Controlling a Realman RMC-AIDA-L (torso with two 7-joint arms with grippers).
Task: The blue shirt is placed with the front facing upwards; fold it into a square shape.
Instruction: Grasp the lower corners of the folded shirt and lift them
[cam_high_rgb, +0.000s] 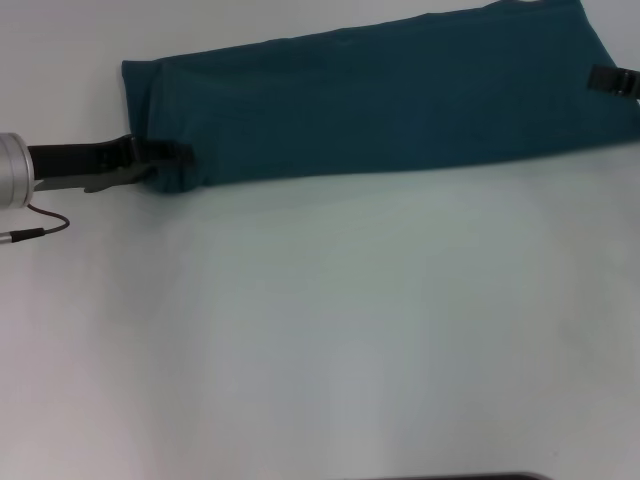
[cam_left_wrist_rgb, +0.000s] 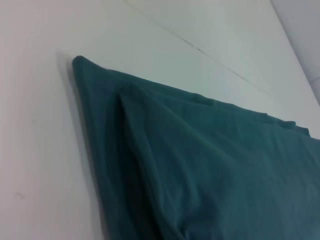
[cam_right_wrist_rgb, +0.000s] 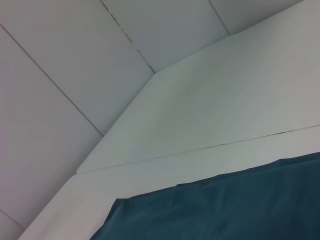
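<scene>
A plain white table (cam_high_rgb: 330, 330) filled the head view under soft, even light, its top showing a thin dark seam (cam_right_wrist_rgb: 250, 140) in the right wrist view, and beyond its far edge lay a pale floor (cam_right_wrist_rgb: 55, 75) crossed by thin dark joint lines.

Robot arm with silver wrist and black gripper.
The left gripper (cam_high_rgb: 160, 165) is black, on a silver cylindrical wrist (cam_high_rgb: 15, 170); a thin dark cable (cam_high_rgb: 45, 226) hangs below.

Left gripper (cam_high_rgb: 165, 165) still open — right gripper (cam_high_rgb: 612, 80) barely showing
</scene>
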